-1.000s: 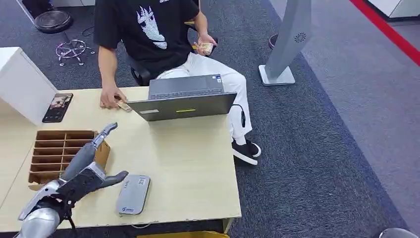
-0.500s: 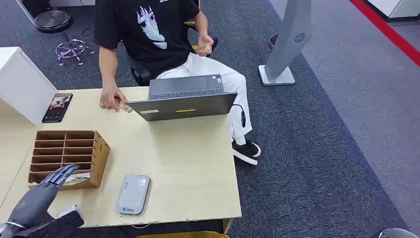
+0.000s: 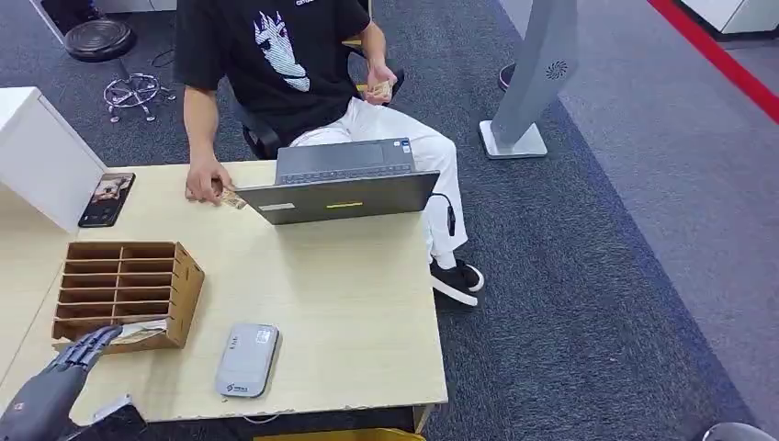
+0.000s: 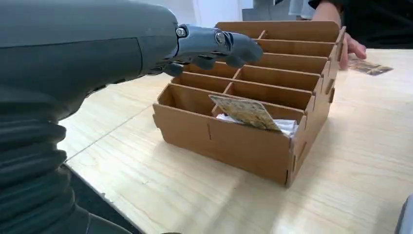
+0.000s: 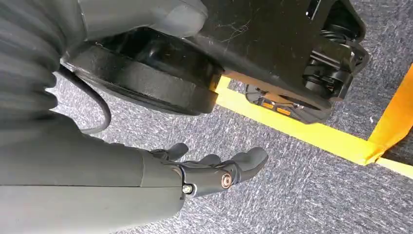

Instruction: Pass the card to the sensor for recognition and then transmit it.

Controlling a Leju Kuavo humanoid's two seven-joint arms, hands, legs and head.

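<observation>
Since a moment ago the left hand has been sinking toward the lower left corner of the head view; it is now hovering by the near corner of the cardboard organizer, fingers spread and holding nothing. The card is lying tilted in the organizer's nearest compartment, atop white paper. The grey sensor is sitting on the table right of the organizer. The right hand is hanging over carpet, fingers loosely apart, empty. Behind the laptop, a person is sitting.
</observation>
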